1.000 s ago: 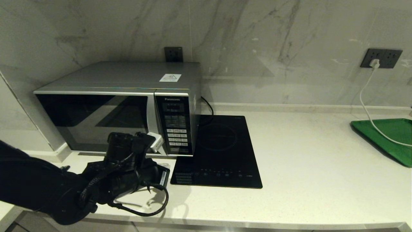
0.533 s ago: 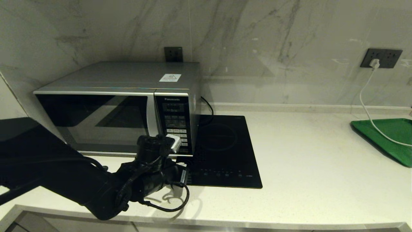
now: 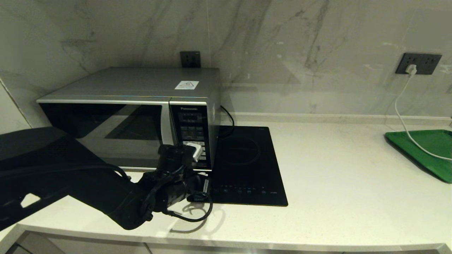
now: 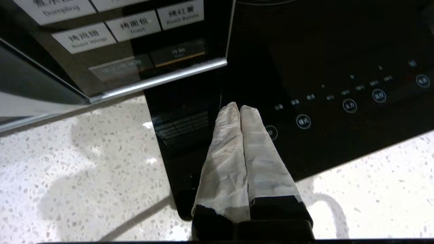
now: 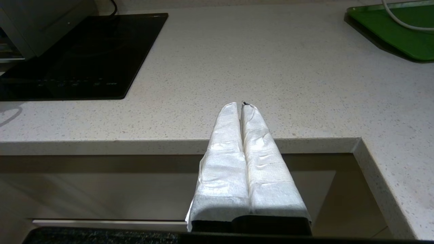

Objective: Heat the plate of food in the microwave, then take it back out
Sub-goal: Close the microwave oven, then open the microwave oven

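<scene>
Although the task turned on a plate of food, no plate showed in any view; whether it sat behind the microwave's dark glass could not be told. Nearest the robot, the right gripper (image 5: 240, 105) hung parked off the front edge of the counter (image 3: 317, 211), its two white-wrapped fingers pressed flat together and holding nothing, clear of the working side. A little further in, the left arm reached low across the counter from the robot's left, with the left gripper (image 4: 239, 108) poised over the near-left corner of the black hob (image 3: 247, 165), just in front of the lower end of the microwave's button panel (image 3: 192, 135). Its fingers (image 4: 223, 149) were likewise pinched together, empty. Held that way they made a single narrow tip, which reads as a posture for pressing a button rather than grasping; the wrist view showed the panel's lowest buttons (image 4: 178, 54) close ahead of the tip, but not touched. Behind that stood the microwave (image 3: 130, 113), with its door closed flush beside the silver handle strip (image 3: 165, 123). That fitted the heating step, with taking the plate back out yet to come. Farther right and well apart, a green tray (image 3: 423, 151) lay at the counter's edge with a white cable (image 3: 402, 106) trailing across it from a wall socket (image 3: 418, 63).
</scene>
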